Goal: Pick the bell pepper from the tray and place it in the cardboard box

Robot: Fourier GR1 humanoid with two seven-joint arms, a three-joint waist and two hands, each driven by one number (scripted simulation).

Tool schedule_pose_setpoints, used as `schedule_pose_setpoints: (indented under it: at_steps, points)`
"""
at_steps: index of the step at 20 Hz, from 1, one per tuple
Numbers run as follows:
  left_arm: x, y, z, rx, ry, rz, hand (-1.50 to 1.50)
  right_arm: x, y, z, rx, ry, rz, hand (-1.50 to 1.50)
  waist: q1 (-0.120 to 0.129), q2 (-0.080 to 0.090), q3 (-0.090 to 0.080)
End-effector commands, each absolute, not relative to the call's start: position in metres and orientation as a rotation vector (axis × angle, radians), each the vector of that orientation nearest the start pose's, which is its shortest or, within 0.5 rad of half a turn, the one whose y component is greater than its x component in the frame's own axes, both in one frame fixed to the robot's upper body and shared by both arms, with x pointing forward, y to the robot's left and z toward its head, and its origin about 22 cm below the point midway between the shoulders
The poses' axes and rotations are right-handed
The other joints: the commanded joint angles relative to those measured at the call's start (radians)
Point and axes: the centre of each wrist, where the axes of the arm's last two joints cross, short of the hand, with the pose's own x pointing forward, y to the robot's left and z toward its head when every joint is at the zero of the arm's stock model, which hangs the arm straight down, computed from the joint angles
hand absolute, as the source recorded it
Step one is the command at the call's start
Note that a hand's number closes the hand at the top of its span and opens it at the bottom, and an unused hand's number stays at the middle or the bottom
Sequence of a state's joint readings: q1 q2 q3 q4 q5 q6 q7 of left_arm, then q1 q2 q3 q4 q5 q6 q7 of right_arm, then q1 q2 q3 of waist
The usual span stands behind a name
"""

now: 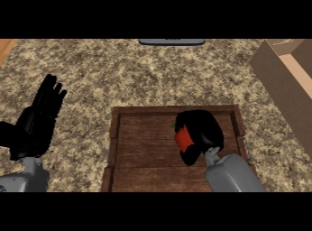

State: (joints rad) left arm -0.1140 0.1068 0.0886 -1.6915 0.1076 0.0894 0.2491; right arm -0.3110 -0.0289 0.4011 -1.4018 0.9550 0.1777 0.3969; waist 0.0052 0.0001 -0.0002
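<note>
Curling my right hand (202, 131) round the red bell pepper (183, 138) over the tray (145, 149); the cardboard box (298, 90) lies far right. My left hand (42, 113) rests open, fingers straight.

right hand (200, 131): over the tray (145, 153), fingers curled round the red bell pepper (183, 138)
left hand (40, 115): open, resting left of tray
cardboard box (295, 85): far right on surface
</note>
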Motion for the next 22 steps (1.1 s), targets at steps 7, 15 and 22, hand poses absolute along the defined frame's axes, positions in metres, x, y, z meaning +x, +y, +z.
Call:
schedule_pose_setpoints:
  at_steps: [7,15,22]
  points:
    - [0.257,0.266,0.054,0.058,-1.567,0.104,0.0,0.286,-0.076,0.057,-0.838,-1.452,1.312,1.5,-0.001,-0.001,0.0]
    - [0.269,0.255,0.051,0.054,-1.55,0.113,0.0,0.246,-0.067,0.14,-0.871,-1.627,1.178,1.5,-0.008,-0.002,0.0]
    - [0.274,0.255,0.065,0.083,-1.563,0.096,0.0,0.249,-0.096,0.183,-1.047,-1.633,0.729,1.5,-0.012,-0.002,0.0]
